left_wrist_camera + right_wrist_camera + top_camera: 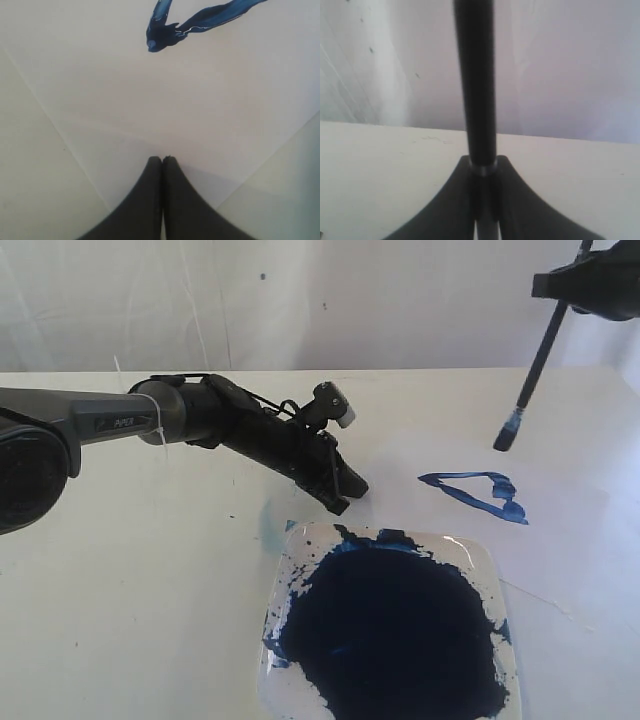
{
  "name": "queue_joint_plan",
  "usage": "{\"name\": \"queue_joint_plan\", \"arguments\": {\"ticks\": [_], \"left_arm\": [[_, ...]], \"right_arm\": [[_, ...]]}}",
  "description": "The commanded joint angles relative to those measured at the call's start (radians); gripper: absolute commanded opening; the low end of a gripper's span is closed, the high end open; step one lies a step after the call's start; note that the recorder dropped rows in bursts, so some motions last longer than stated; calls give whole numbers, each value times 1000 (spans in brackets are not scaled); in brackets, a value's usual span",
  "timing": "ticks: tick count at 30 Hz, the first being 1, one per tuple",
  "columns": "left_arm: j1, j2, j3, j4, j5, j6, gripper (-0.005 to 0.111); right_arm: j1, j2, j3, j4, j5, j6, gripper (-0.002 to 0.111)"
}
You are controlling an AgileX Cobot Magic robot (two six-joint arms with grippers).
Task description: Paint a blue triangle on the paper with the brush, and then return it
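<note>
Now carry the brush (535,365), clamped in the right gripper (482,167), high over the blue triangle (475,492); left gripper (162,160) closed, empty.

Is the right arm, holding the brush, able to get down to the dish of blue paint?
Probably yes. The right end effector holds the brush high above the paper, and nothing stands between it and the paint dish; the left end effector rests beyond the dish's far rim.
</note>
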Motion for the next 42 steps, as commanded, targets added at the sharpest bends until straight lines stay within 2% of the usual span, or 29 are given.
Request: {"name": "queue_joint_plan", "arguments": {"ticks": [1, 7, 14, 28, 36, 42], "left_arm": [[-3, -4, -3, -6, 32, 7, 0], [-3, -4, -3, -6, 37, 7, 0], [-3, -4, -3, -6, 37, 7, 0], [-3, -4, -3, -6, 37, 7, 0], [-3, -4, -3, -6, 37, 7, 0], [-3, -4, -3, -6, 33, 7, 0]], "right_arm": [[-117, 61, -6, 130, -297, 31, 0], [-222, 100, -6, 82, -398, 70, 0], [-212, 105, -6, 47, -397, -66, 0], [-210, 173, -6, 59, -405, -196, 0], [-210, 193, -6, 120, -411, -226, 0], [-210, 193, -6, 20, -393, -156, 0]]}}
